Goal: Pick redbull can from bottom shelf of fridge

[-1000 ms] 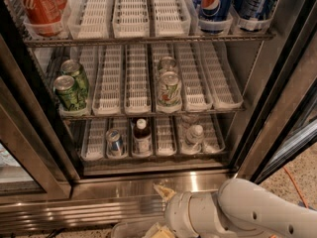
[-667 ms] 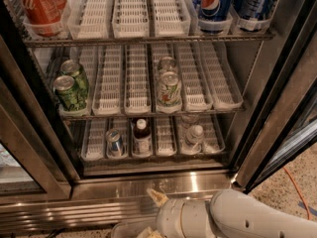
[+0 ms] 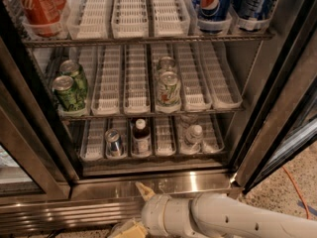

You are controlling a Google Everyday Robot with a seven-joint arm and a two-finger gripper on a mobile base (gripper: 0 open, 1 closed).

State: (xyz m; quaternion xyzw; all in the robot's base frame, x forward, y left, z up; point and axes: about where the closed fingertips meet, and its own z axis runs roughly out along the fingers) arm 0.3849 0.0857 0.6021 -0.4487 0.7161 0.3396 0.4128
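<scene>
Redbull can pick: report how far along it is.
Done: the fridge stands open, bottom shelf exposed. In hand: the gripper is low by the fridge's steel sill, below that shelf. Left: reach in, grasp the redbull can standing beside the brown bottle, and lift it out.

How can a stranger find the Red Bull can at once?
In the stainless-steel glass-door fridge, look at the lowest wire shelf, above the robot's end effector near the sill. The small slim silver-and-blue metal can stands second lane from the left, beside a white-capped brown bottle; it is the only can there.
</scene>
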